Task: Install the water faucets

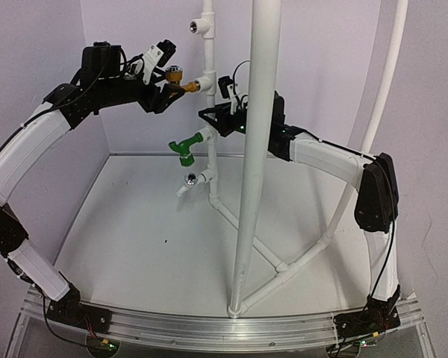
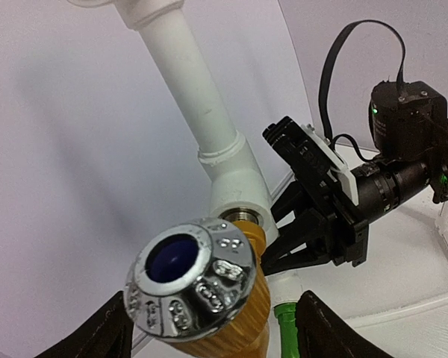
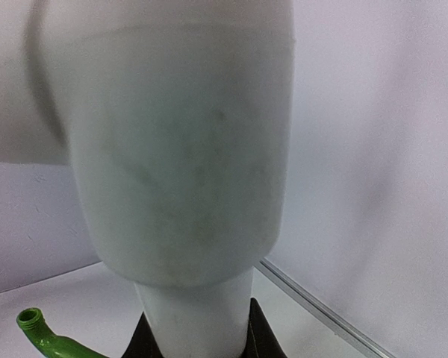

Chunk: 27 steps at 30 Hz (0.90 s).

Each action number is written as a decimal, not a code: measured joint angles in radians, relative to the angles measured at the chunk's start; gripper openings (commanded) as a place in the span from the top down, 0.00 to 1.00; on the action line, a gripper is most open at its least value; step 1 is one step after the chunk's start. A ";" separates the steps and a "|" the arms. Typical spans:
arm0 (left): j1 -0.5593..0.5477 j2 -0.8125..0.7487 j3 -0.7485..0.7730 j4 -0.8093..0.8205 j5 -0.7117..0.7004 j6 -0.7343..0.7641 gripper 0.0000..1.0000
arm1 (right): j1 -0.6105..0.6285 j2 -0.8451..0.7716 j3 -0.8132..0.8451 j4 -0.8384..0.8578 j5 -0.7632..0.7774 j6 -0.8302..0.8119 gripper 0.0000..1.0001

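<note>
The brass-gold water faucet (image 1: 181, 80) sticks out sideways from a white tee (image 1: 204, 81) on the upright pipe. Its chrome knob with a blue centre (image 2: 185, 272) fills the left wrist view. My left gripper (image 1: 169, 88) (image 2: 215, 317) is open, one finger on each side of this faucet; a gap shows at the right finger (image 2: 321, 332). The green water faucet (image 1: 184, 149) (image 3: 41, 337) hangs from the tee below, spout up. My right gripper (image 1: 212, 119) (image 3: 198, 332) is shut on the white upright pipe (image 3: 198, 313), between the two tees.
A thick white pole (image 1: 257, 149) stands in front of the right arm. A curved white pipe (image 1: 381, 97) rises at the right. An open tee (image 1: 198, 27) sits at the top and another fitting (image 1: 188, 180) low down. Diagonal base pipes (image 1: 246, 239) cross the table.
</note>
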 measured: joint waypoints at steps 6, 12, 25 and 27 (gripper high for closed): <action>0.000 0.045 0.029 -0.013 0.024 -0.020 0.56 | -0.001 -0.002 -0.003 0.000 -0.006 0.000 1.00; 0.001 0.060 0.043 -0.019 0.055 -0.072 0.70 | -0.005 -0.014 -0.015 -0.002 -0.008 -0.002 1.00; 0.001 -0.019 -0.173 0.209 0.071 -0.238 1.00 | -0.013 -0.024 -0.025 -0.012 -0.032 -0.017 1.00; 0.000 -0.044 -0.239 0.289 0.063 -0.238 1.00 | -0.013 -0.024 -0.025 -0.012 -0.039 -0.019 1.00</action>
